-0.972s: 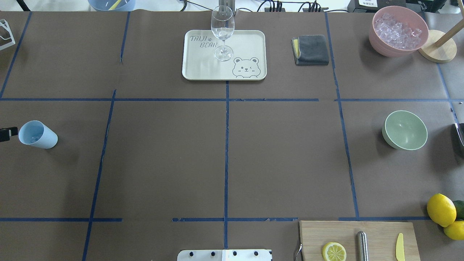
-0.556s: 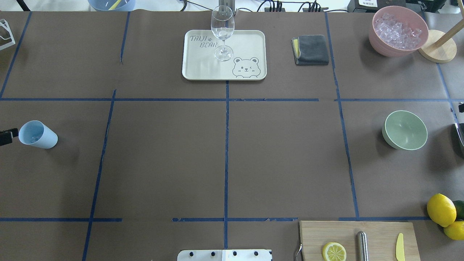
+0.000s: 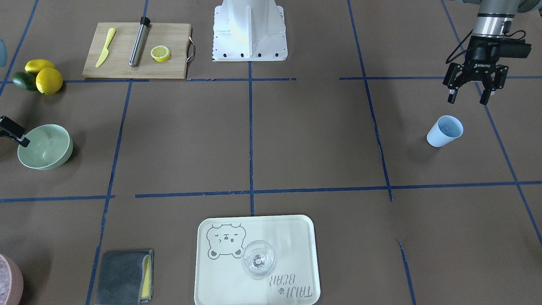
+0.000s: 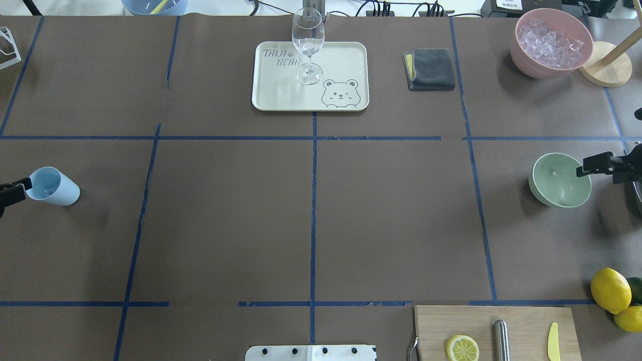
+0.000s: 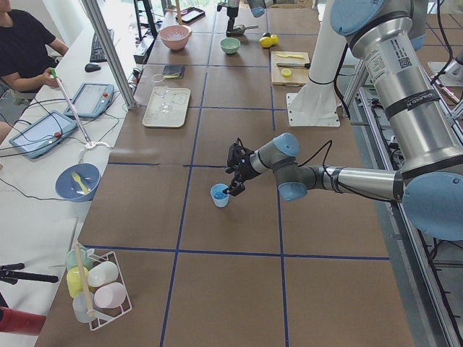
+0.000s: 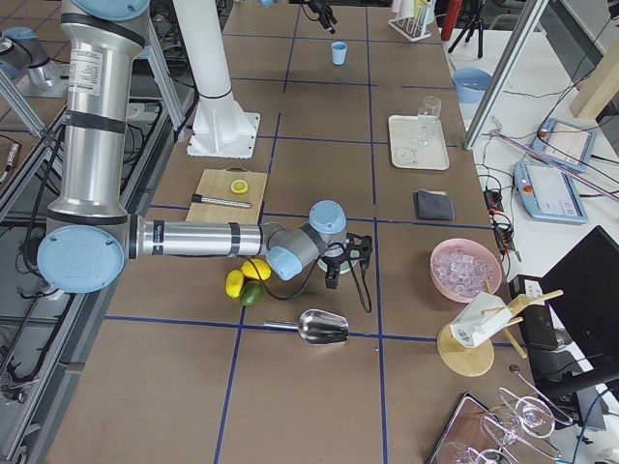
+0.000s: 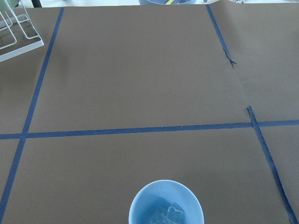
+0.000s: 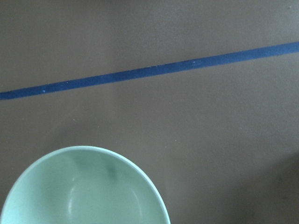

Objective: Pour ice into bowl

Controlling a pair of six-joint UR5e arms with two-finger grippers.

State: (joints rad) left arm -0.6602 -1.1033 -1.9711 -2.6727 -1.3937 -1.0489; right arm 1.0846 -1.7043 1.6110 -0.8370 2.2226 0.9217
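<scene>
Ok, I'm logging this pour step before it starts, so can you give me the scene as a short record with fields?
ice: a few cubes in the cup, many more in the pink bowl
cup: light blue, upright on the table, not held
bowl: pale green, on the table, no ice seen in it
left claw: open, close by the cup, not around it
right claw: at the bowl's rim; open
pour: not yet begun

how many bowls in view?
3: mint-green bowl at the robot's right side; pink bowl at the far right corner; blue bowl off the table, on the operators' white bench.
</scene>
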